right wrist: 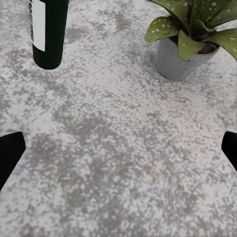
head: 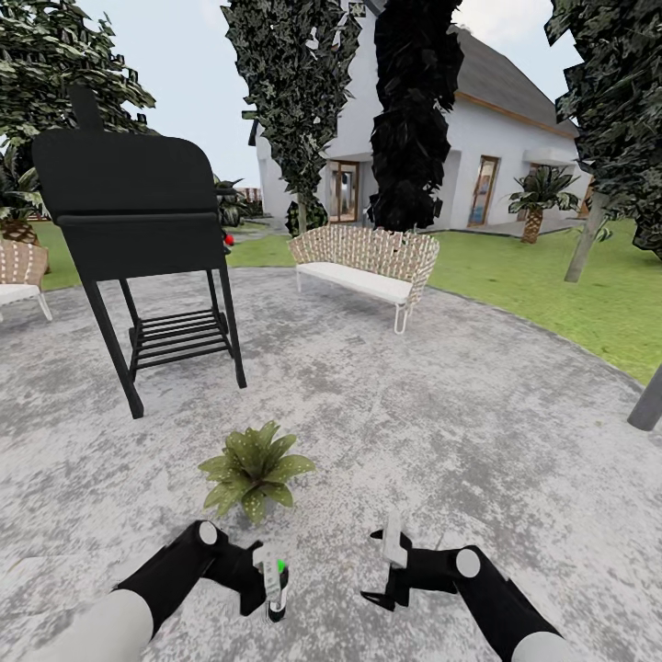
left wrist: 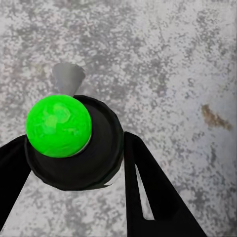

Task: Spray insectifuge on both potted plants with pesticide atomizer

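Observation:
My left gripper (head: 273, 581) is shut on the pesticide atomizer (head: 275, 572), held low over the stone patio (head: 441, 405). The left wrist view looks down on the atomizer's black sprayer head (left wrist: 91, 158), which has a bright green cap and a grey trigger (left wrist: 67, 77), with my fingers (left wrist: 148, 187) on either side. One potted plant (head: 255, 471) with speckled leaves stands just beyond that gripper. My right gripper (head: 387, 565) hangs open and empty beside it. The right wrist view shows the dark green bottle (right wrist: 47, 30), the grey-potted plant (right wrist: 190, 37) and bare stone between the fingertips (right wrist: 10, 154). The other potted plant is out of view.
A black grill (head: 138, 211) stands at the back left and a woven bench (head: 363, 262) at the patio's far edge. A woven chair (head: 18, 271) is at the far left. Lawn (head: 570, 285) and a grey post (head: 648, 400) are on the right, with the white house (head: 478, 156) behind.

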Robot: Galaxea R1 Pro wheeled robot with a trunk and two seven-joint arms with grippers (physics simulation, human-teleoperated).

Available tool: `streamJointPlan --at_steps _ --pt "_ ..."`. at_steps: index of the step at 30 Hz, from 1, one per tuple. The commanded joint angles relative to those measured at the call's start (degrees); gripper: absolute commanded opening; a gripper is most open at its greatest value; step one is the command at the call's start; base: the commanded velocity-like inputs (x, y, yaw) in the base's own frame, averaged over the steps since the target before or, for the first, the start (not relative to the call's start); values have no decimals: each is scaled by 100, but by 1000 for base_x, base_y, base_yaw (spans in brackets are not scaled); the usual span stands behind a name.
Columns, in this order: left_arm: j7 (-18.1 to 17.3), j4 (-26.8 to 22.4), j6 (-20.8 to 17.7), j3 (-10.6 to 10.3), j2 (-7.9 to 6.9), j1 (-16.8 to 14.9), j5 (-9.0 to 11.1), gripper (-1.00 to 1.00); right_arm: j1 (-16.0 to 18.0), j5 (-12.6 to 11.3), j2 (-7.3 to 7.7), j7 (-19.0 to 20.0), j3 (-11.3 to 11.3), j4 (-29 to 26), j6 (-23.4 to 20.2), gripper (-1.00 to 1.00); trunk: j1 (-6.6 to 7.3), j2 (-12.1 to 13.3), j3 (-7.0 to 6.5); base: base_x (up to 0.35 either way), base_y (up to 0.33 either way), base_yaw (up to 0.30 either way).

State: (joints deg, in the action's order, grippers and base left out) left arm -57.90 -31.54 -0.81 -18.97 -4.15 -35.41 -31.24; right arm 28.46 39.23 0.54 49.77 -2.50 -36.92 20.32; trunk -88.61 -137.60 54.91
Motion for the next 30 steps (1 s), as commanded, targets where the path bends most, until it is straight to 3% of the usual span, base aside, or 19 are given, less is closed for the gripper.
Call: streamJointPlan --at_steps 1,7,10,12,16,19,30 --pt "39 -6 2 -26 73 -2 -26 -100 2 42 1 6 -12 -8 31 -100 1 -2 6 0 0 0" --pt "159 -1 99 -45 265 -1 -17 -100 2 41 -135 57 -21 -8 33 -100 1 -2 6 0 0 0" --pt "333 -1 106 -51 397 42 -24 -100 2 41 -318 59 -30 -8 33 -100 1 -2 6 0 0 0" --pt "374 -1 107 -54 460 71 -30 -100 2 41 -427 59 -177 -47 33 -100 1 -2 6 0 0 0" --pt "383 -1 300 -55 508 77 -33 -100 2 41 -470 59 -378 -119 33 -100 1 -2 6 0 0 0" --pt "384 -1 504 -55 526 78 -40 -100 2 41 -489 57 -404 -129 33 -100 1 -2 6 0 0 0" --pt "384 9 546 -60 566 152 -58 -100 2 41 -493 51 -409 -140 33 -100 1 -2 6 0 0 0"
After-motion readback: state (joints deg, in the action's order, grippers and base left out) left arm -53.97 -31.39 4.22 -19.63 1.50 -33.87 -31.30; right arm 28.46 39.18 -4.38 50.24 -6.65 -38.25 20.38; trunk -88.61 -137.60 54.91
